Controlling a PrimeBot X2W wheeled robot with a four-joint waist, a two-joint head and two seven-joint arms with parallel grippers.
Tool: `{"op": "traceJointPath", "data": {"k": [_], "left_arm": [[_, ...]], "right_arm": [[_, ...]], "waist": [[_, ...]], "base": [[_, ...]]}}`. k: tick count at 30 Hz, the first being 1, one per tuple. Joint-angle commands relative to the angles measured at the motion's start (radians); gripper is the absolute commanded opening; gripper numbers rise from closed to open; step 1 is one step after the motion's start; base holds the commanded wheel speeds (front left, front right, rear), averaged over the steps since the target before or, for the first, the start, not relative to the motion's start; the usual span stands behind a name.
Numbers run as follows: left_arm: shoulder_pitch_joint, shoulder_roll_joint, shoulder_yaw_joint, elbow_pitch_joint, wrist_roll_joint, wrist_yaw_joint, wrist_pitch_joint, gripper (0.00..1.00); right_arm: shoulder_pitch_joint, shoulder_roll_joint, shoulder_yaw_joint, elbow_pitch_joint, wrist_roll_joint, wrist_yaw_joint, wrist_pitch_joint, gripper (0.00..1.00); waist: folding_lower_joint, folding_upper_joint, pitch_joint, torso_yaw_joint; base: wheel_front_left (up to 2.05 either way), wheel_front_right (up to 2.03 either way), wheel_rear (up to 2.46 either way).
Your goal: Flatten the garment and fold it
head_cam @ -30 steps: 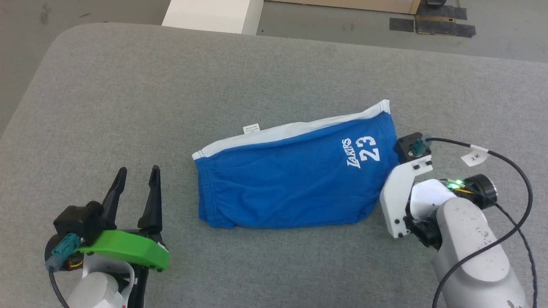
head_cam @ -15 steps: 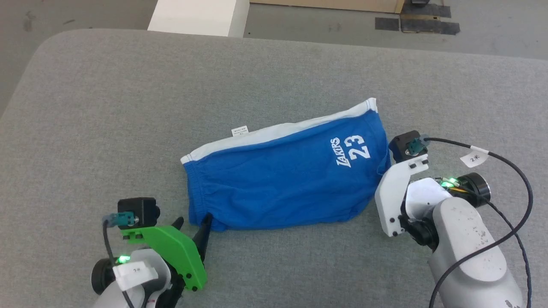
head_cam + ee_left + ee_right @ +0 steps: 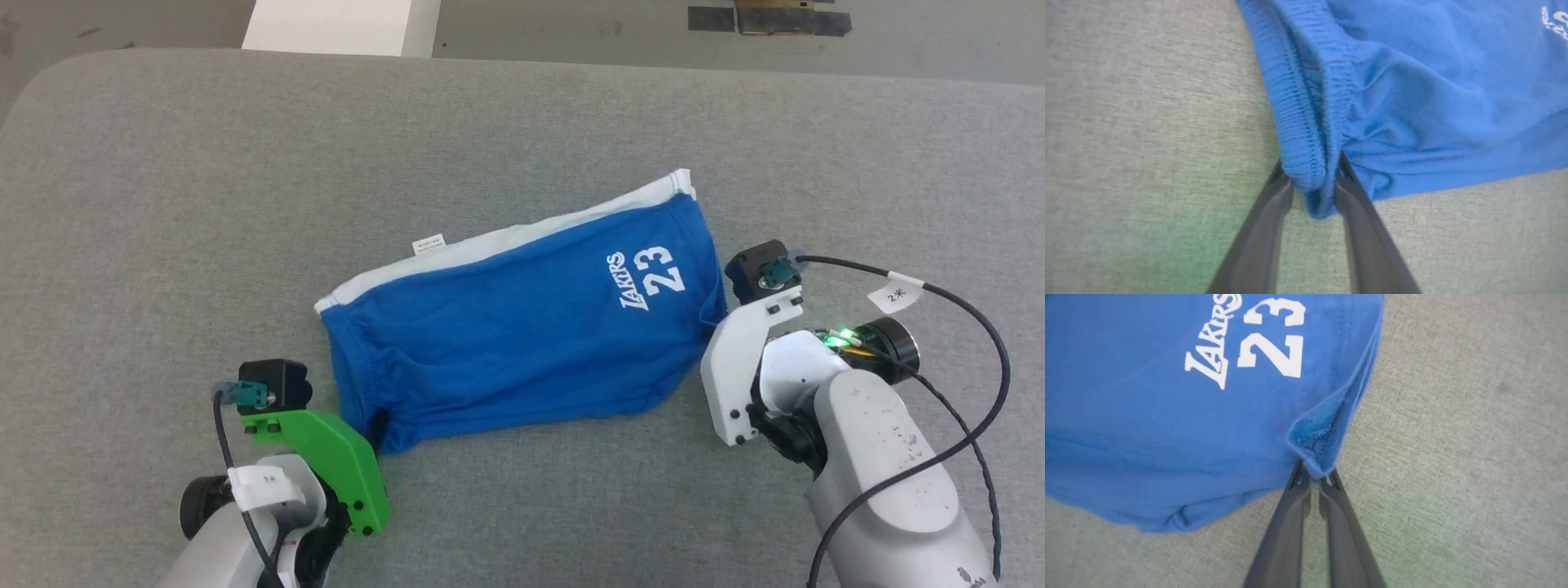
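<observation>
Fingers of the left gripper now stand on both sides of the near corner of the waistband. The gathered cloth is between them, but I judge this gripper still closing on the garment. One second ago it was well apart from the cloth, open, to the left of it. Half a second ago its tips were just beside this same corner. So the new thing is this second grasp being made. The head camera has also shifted a little, which is why the whole picture sits differently.

The right gripper pinches the near corner of the leg hem, with its tips almost together and a small flap of cloth rising from them. It was at this end of the shorts a second ago as well.

The garment lies in the middle of the grey padded surface, waistband to the left and the print toward the right. It looks doubled already, with wrinkles along the near edge. Once both near corners are held, I judge that the arms can pull apart to stretch this edge flat, before any further fold.
</observation>
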Motion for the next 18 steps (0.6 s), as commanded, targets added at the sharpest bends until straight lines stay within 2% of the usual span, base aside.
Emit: {"op": "traceJointPath", "data": {"k": [1,4,9,12,18], "left_arm": [[0.004,-0.011,-0.006,0.024,-0.017,-0.014,-0.002,0.00],[0.007,-0.015,0.003,0.033,-0.032,-0.057,-0.045,0.00],[0.009,-0.017,0.045,0.032,-0.066,-0.089,-0.101,0.00],[0.023,-0.006,0.065,0.017,-0.090,-0.091,-0.095,0.00],[0.103,0.042,0.053,-0.020,-0.119,-0.061,-0.002,0.00]], "right_arm": [[0.001,-0.004,-0.006,-0.003,0.008,-0.002,-0.003,0.00],[0.020,-0.004,-0.018,-0.023,0.023,-0.002,-0.007,0.00],[0.091,-0.004,-0.063,-0.099,0.053,-0.002,-0.025,0.00],[0.170,-0.004,-0.080,-0.177,0.075,-0.002,-0.018,0.00],[0.435,-0.004,-0.128,-0.403,0.118,-0.002,0.019,0.00]], "waist": [[0.0000,-0.0001,-0.003,-0.005],[0.0000,-0.0001,-0.021,-0.005],[0.0000,-0.0001,-0.063,-0.001],[0.0000,-0.0001,-0.095,-0.002],[0.0000,-0.0001,-0.150,-0.014]], "base": [[0.00,0.00,0.00],[0.00,0.00,0.00],[0.00,0.00,0.00],[0.00,0.00,0.00],[0.00,0.00,0.00]]}}
